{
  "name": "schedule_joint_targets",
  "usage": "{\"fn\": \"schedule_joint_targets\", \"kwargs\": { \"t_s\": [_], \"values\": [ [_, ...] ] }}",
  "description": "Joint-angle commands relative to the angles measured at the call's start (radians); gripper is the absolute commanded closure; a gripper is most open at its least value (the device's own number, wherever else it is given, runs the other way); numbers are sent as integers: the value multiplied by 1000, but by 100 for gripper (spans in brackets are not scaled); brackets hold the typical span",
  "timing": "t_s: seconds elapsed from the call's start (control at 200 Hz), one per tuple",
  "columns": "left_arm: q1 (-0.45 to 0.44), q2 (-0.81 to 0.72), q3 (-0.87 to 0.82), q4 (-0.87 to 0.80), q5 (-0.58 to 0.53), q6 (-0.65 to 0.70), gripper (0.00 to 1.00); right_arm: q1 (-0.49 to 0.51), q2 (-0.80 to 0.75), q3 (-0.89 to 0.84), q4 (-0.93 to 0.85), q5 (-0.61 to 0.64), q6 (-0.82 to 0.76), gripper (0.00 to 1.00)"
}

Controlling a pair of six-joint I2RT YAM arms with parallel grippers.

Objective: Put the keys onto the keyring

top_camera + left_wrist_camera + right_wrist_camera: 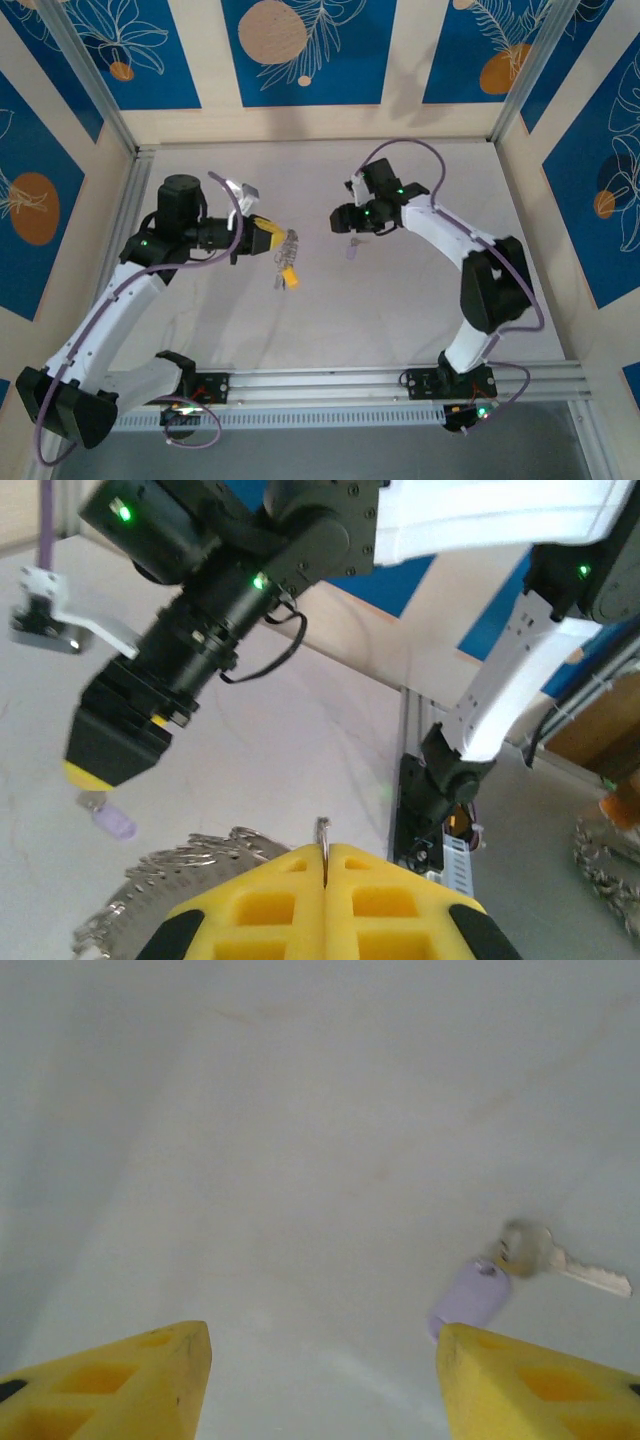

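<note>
My left gripper (272, 240) is shut on the keyring (288, 243), whose thin grey wire pokes up between the yellow fingers (324, 842). A bunch of small silvery rings (165, 872) and a yellow tag (291, 279) hang from the ring. A loose silvery key (565, 1262) with a pale lilac tag (472, 1296) lies on the table, close to my right gripper's right fingertip. My right gripper (325, 1360) hovers over the table, open, with nothing between its fingers. In the left wrist view the right gripper (100, 772) points down just above the lilac-tagged key (114, 823).
The white table (400, 300) is walled by blue-patterned panels with an aluminium frame post (90, 80) at each far corner. A rail (400, 385) with both arm bases runs along the near edge. The two grippers face each other mid-table, a short gap apart.
</note>
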Motion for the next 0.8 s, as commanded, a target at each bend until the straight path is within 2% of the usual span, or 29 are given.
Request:
{"fn": "schedule_joint_targets", "kwargs": {
  "t_s": [0.0,0.145,0.45,0.63,0.795],
  "values": [
    [34,-24,-50,164,13,-116,100,23,89,67,-78,89,-7,40],
    [45,-9,-83,206,7,-129,100,55,177,94,-92,207,-1,42],
    [86,-13,-135,334,39,-198,100,80,282,134,-101,332,-7,48],
    [93,0,-138,379,59,-225,100,81,307,142,-99,367,-14,52],
    [94,1,-140,386,66,-232,100,82,316,131,-81,363,-15,64]
  ]
}}
